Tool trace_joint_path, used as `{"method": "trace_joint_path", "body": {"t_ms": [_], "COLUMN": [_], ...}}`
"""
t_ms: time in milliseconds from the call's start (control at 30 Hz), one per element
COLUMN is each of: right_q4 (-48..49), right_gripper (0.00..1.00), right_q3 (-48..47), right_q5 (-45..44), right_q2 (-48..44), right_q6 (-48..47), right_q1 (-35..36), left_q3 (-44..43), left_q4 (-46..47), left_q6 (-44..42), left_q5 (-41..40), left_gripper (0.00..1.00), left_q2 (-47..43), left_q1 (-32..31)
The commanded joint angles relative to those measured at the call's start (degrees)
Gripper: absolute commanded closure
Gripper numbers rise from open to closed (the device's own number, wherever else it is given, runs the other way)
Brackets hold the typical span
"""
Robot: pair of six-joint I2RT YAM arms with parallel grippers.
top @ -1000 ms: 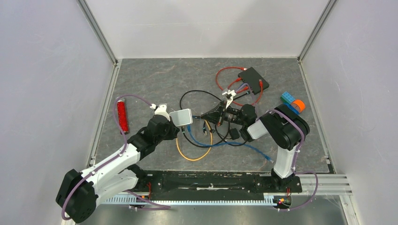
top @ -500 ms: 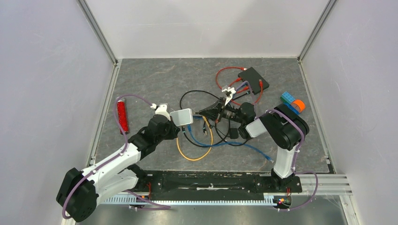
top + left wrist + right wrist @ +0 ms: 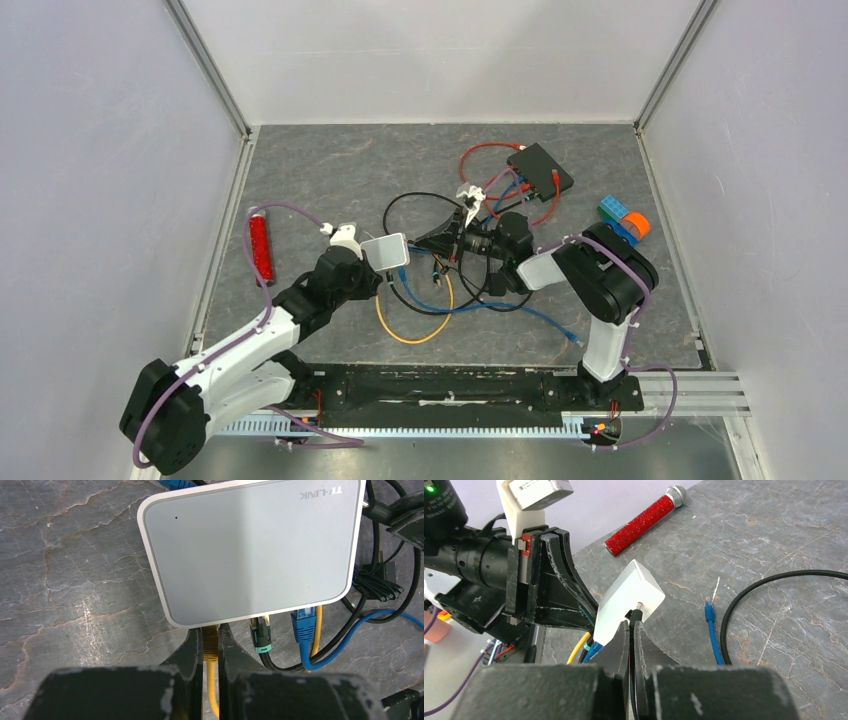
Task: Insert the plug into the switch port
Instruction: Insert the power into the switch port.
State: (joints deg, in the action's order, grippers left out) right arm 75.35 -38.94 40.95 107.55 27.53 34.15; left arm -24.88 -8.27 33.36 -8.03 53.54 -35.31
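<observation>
The white switch (image 3: 386,250) lies left of the table's middle; it also shows in the left wrist view (image 3: 250,550) and the right wrist view (image 3: 626,602). My left gripper (image 3: 210,636) is shut on a yellow plug (image 3: 210,644) whose tip is at the switch's near edge. A black-green plug (image 3: 260,634) and a blue plug (image 3: 303,625) sit in ports beside it. My right gripper (image 3: 631,626) is shut on a thin black cable with a black barrel plug (image 3: 636,612), its tip right at the switch's side face. In the top view the right gripper (image 3: 428,245) is just right of the switch.
A red glitter microphone (image 3: 260,247) lies at the left. A black box (image 3: 540,170) with red cables sits at the back right, coloured blocks (image 3: 625,220) beyond it. Loops of black, blue and yellow cable (image 3: 430,300) lie between the arms. A loose blue plug (image 3: 709,612) lies near the switch.
My right gripper has moved left with the black plug, up to the switch's side. The left gripper and the switch have barely moved.
</observation>
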Motion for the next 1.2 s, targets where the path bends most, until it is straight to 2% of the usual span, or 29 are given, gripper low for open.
{"method": "trace_joint_path", "body": {"t_ms": [0, 367, 633, 767, 1167], "right_q4": [-7.12, -17.80, -19.90, -24.30, -31.38], "right_gripper": [1.00, 1.00, 1.00, 1.00, 1.00], "right_q3": [-2.54, -2.52, -4.83, -5.87, -10.32], "right_q5": [-1.03, 0.50, 4.74, 3.88, 8.91], "right_q2": [-3.42, -8.09, -7.78, -8.84, -6.40], "right_q6": [-6.61, -13.72, -13.86, -16.55, -18.74], "right_q1": [1.44, 1.36, 1.44, 1.38, 1.45], "left_q3": [-0.68, -0.62, -1.02, -1.39, -2.09], "left_q4": [4.18, 3.26, 2.79, 2.60, 0.98], "left_q6": [0.12, -1.79, -4.42, -5.21, -9.62], "left_q5": [1.61, 1.57, 2.67, 3.22, 3.76], "left_gripper": [0.98, 0.98, 0.98, 0.98, 0.98], "left_q2": [-1.56, -2.35, -1.28, -0.07, -0.70], "left_q1": [-0.20, -0.20, -0.20, -0.20, -0.20]}}
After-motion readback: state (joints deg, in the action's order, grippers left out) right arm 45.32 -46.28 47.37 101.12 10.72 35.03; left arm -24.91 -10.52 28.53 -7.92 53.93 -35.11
